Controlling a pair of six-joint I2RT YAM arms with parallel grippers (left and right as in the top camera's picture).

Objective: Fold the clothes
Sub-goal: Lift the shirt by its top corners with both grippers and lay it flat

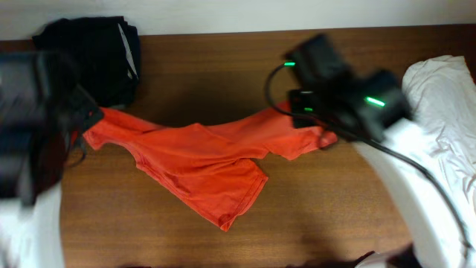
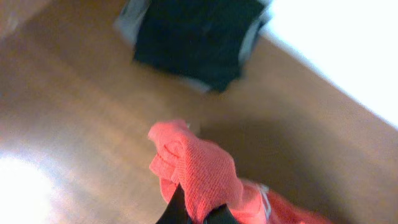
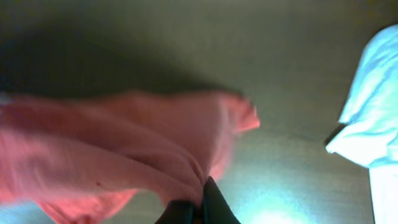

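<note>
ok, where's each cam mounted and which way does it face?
Overhead: above table, straight down on shirt; left arm, right arm show.
Left wrist: on its arm, past left hand gripping shirt, toward black pile.
Right wrist: on its arm, past right hand gripping shirt, toward white cloth.
Shared: shirt in all; pile in overhead too.

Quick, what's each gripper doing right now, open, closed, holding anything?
Left gripper: closed, pinching a bunched end of the red-orange T-shirt.
Right gripper: closed, pinching the other end of the same T-shirt.
</note>
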